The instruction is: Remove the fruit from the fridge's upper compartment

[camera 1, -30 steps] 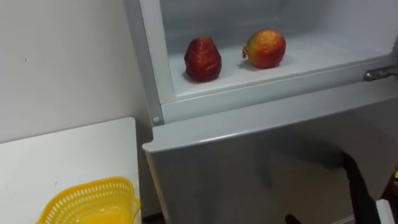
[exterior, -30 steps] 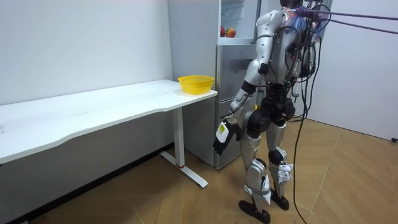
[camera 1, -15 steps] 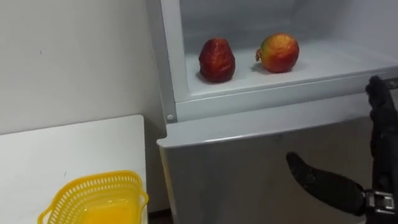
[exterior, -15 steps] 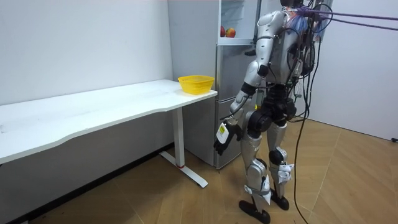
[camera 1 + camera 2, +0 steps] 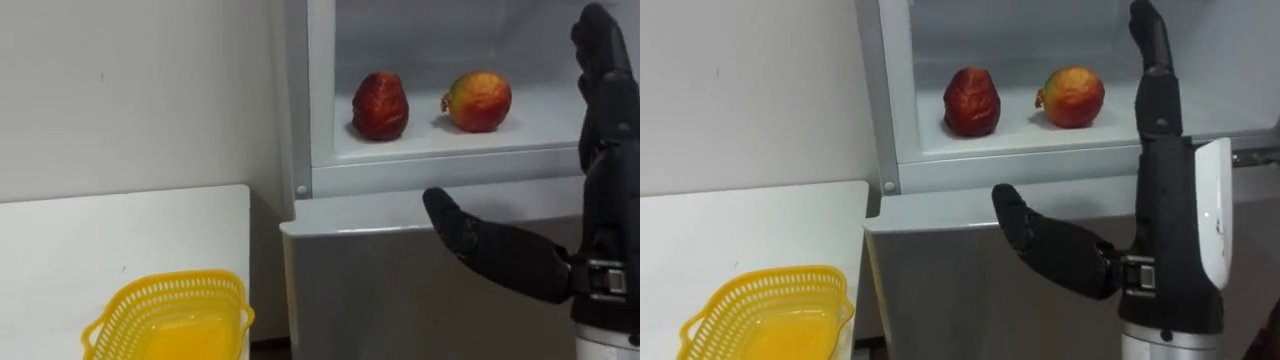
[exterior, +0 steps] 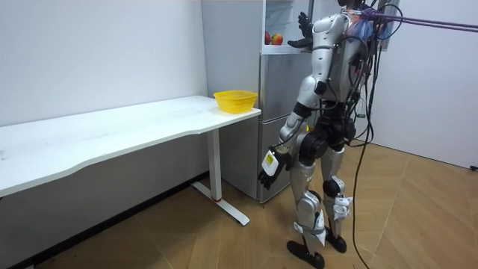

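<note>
1. Your right hand (image 5: 1160, 180) stands upright before the open white upper fridge compartment (image 5: 430, 170). Its fingers are straight and point up, the thumb is spread wide toward the left, and it holds nothing.
2. The things to fetch lie on the compartment's white floor: a dark red, wrinkled fruit (image 5: 380, 105) on the left and a round red-and-yellow fruit (image 5: 478, 100) to its right. They sit near each other but apart, and both are clear of your hand.
3. Mind the edges. The compartment's left frame (image 5: 320, 90) rises just left of the dark fruit, and a raised sill runs along the front below both fruits. Under the sill the grey lower door (image 5: 400, 290) juts forward, and your thumb hangs in front of its top edge.
4. There is open room above and between the fruits – nothing lies on the shelf around them.
5. To your left, a white table (image 5: 100, 240) stands against the white wall (image 5: 130, 90), its end close to the fridge's side. A yellow plastic mesh basket (image 5: 165, 290) sits at that end.
6. In the room view you stand facing the fridge, and your left hand (image 6: 270, 166) hangs by the thigh – you cannot tell its state from here.
</note>
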Robot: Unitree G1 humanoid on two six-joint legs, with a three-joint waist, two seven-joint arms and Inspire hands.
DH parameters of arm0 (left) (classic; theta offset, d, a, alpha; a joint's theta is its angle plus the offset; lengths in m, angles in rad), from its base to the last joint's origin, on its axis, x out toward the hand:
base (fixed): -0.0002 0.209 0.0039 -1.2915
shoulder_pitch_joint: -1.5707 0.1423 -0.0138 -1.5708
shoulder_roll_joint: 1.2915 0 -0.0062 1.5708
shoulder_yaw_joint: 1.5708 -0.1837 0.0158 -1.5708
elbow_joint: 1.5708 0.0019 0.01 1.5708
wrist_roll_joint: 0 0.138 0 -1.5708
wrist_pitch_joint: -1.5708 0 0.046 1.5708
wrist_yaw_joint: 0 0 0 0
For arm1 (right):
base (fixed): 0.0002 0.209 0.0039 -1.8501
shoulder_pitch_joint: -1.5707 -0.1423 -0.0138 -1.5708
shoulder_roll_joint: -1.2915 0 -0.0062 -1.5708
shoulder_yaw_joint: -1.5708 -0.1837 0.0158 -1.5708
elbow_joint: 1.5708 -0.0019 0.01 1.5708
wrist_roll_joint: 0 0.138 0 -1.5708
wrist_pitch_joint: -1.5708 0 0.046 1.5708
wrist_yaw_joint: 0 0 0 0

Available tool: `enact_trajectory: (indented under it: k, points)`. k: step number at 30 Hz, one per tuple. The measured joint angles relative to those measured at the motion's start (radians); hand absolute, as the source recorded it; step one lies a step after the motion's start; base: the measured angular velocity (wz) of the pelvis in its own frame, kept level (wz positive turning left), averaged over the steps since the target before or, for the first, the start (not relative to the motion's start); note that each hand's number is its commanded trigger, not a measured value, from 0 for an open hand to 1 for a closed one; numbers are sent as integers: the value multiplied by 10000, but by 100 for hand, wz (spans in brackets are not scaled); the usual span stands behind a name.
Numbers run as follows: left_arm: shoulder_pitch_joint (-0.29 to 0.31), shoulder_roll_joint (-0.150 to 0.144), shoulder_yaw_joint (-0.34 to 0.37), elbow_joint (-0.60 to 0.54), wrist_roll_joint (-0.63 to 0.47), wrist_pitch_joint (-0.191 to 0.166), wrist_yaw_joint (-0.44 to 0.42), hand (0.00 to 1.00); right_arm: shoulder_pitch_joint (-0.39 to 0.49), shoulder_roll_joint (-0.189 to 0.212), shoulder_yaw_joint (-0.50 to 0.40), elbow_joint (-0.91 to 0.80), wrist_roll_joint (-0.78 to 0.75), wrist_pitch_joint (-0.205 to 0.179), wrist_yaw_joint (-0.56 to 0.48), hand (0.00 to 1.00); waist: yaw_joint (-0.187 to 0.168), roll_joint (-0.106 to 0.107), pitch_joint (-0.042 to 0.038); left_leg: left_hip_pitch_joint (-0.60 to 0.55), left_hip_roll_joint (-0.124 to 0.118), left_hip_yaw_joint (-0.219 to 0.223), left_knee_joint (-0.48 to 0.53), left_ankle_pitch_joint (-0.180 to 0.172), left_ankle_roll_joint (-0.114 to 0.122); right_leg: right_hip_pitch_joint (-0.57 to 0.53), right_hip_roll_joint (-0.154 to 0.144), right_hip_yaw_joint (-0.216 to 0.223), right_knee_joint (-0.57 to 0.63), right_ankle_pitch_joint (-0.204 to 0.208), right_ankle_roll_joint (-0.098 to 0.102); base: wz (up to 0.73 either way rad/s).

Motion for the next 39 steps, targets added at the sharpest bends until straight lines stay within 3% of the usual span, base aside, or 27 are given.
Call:
enact_trajectory:
  k: [7,12,16,23,28,31,34,39]
  points:
    - [-37,72,38,11,145,-49,-14,0,-733,-193,-29,2,47,-37,77,0,22,-156,60,16,-17,-314,-46,21,-34,279,-4,-472,-151,3,-5,13]
    - [-19,80,280,12,184,-44,-25,0,-1263,-456,-79,68,612,-37,305,0,75,-264,107,93,-42,-446,-44,32,-52,468,10,-495,-303,5,-6,10]
    - [-24,80,301,23,208,-27,-42,0,-2297,-529,-262,820,761,6,391,0,139,-250,122,107,-94,-482,9,42,-53,464,5,-495,-308,7,-9,0]
    - [-91,58,496,-306,523,318,-116,0,-3482,-917,-345,1577,798,709,911,0,334,-355,89,-46,-152,-539,0,83,-32,373,-39,-737,-305,7,-8,5]
    - [-120,103,492,-484,538,338,-117,0,-3725,-1002,-340,1875,1736,827,1103,0,423,-463,86,-35,-158,-694,16,107,-1,403,-96,-986,-311,7,-7,10]
    - [-24,167,508,-750,638,370,-169,0,-3982,-1163,-346,2579,2383,897,1224,0,548,-542,125,-14,-174,-751,16,116,13,440,-113,-979,-310,11,0,3]
    - [34,273,647,-996,862,417,-367,0,-4247,-1192,-359,3132,2451,978,1361,0,564,-636,175,-120,-178,-866,108,120,16,432,-109,-1068,-312,13,2,10]
    - [64,298,680,-1445,1102,654,-572,0,-4556,-1261,-356,3596,2444,1091,1378,0,611,-649,168,-400,-176,-1017,325,120,15,331,-103,-1124,-306,13,2,12]
